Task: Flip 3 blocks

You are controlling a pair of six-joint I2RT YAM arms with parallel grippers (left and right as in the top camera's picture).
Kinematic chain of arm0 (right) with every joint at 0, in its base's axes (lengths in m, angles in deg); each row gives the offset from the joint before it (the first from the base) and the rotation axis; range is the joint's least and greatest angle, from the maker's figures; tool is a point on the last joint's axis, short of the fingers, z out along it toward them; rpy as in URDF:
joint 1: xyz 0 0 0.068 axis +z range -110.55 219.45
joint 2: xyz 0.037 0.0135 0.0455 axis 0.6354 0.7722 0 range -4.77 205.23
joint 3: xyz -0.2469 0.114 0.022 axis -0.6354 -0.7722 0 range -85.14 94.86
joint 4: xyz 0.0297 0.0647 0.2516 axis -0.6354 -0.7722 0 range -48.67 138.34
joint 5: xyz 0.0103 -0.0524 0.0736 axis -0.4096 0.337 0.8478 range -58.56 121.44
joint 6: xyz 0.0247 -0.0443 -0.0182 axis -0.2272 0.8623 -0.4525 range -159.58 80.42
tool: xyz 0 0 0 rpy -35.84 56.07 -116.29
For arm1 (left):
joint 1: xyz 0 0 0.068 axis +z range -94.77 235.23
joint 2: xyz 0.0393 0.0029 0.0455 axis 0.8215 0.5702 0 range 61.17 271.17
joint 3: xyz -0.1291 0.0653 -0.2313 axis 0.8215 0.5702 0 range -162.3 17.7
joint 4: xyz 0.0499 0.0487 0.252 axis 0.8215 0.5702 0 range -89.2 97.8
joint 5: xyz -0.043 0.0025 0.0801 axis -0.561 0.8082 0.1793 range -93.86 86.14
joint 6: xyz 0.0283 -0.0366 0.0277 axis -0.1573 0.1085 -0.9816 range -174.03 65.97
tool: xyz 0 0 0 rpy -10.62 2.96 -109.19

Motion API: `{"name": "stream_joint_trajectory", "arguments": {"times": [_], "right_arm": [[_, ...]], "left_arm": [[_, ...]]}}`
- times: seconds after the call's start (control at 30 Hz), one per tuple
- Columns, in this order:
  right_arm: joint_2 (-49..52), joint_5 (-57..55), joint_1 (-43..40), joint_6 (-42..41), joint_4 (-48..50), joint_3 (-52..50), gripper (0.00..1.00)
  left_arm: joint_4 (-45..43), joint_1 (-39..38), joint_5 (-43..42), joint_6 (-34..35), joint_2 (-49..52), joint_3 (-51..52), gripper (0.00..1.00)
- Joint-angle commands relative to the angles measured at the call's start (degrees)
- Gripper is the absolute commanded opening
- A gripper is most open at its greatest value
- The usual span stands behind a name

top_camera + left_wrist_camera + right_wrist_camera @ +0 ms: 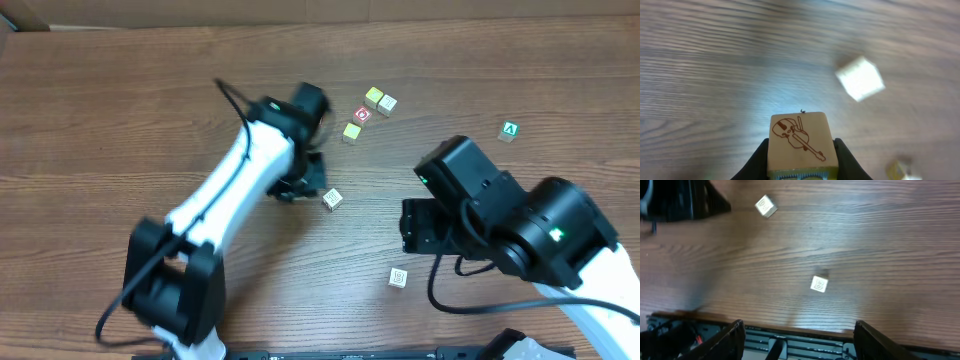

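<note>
My left gripper (800, 152) is shut on a pale wooden block (799, 139) with a brown violin outline on its side face, held above the table. In the overhead view this block is hidden under the left gripper (300, 183). A second pale block (332, 199) lies just right of it and shows blurred in the left wrist view (860, 78). A third pale block (398, 278) lies near the front edge, below my right gripper (418, 228). The right gripper (800, 336) stands open and empty, with that block (819, 284) ahead of it and the second block (765, 206) farther off.
A cluster of small cubes sits at the back: a yellowish one (352, 131), a red-marked one (362, 115), a yellow-green one (374, 97) and a pale one (387, 103). A green "A" cube (510, 131) lies at the far right. The table's front edge (805, 329) shows close to the right fingers in the right wrist view.
</note>
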State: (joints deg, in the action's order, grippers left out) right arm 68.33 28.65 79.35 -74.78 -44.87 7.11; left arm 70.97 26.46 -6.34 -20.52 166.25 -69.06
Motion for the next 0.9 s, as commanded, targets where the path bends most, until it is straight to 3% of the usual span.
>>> {"name": "stream_joint_trajectory", "arguments": {"times": [0.0,0.27,0.87], "right_arm": [[-5.97,-3.52,0.09,-1.99,-0.44,1.60,0.70],[-11.85,-2.10,0.09,-3.52,-3.82,1.60,0.71],[-12.39,-0.11,0.11,-3.43,-3.82,1.57,0.72]], "left_arm": [[-1.29,-8.98,3.56,-2.10,-4.79,4.83,0.08],[-9.70,-20.83,0.57,2.84,-5.07,13.38,0.19],[-21.77,-21.18,-9.77,7.02,-5.07,28.35,0.23]]}}
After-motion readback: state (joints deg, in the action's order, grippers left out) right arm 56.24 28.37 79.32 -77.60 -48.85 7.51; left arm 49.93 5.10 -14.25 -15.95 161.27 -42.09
